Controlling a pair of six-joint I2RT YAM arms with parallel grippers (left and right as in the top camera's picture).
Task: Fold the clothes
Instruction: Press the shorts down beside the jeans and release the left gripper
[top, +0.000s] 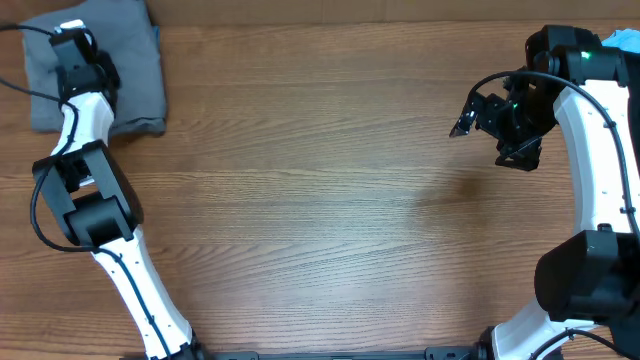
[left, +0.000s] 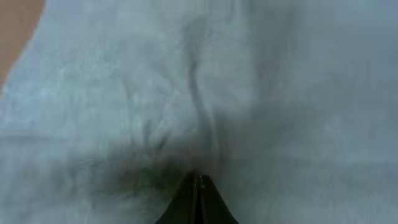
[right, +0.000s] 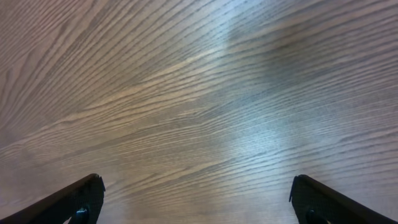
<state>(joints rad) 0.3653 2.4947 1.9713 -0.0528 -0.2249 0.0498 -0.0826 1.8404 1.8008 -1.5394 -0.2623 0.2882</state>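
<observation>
Clothes: a plain grey garment (top: 135, 60) is seen lying at the far left corner of the tabletop (top: 320, 200), gathered into a compact, roughly square bundle with a few soft creases.
Clothes, close up: in the left wrist view the grey cloth (left: 280, 93) fills almost the whole picture; a long crease is seen running down the middle toward the fingertips.
Left claw: the left claw (top: 72, 38) is held over the far left part of the bundle, partly hidden from above by its own wrist.
Left claw, state: in the wrist view the left claw (left: 198, 188) is shown with its two dark tips brought together, and a small pucker of grey cloth is pinched at their point, with shadowed wrinkles drawn in around it.
Left arm: the white and black left arm (top: 95, 205) is stretched from the near edge up the left side, its last links lying above the garment.
Right claw: the right claw (top: 470, 115) is held above bare wood on the right side, well apart from the clothes.
Right claw, state: in its wrist view the right claw (right: 198, 202) is seen with the fingers spread wide at the two lower corners, and only wood grain is seen between them.
Tabletop: brown wood grain (right: 199, 93) is shown; a sliver of it (left: 15, 31) is seen beside the cloth at the upper left.
Right edge: a small light-blue patch (top: 622, 40) is cut off by the frame; what it is cannot be told.
</observation>
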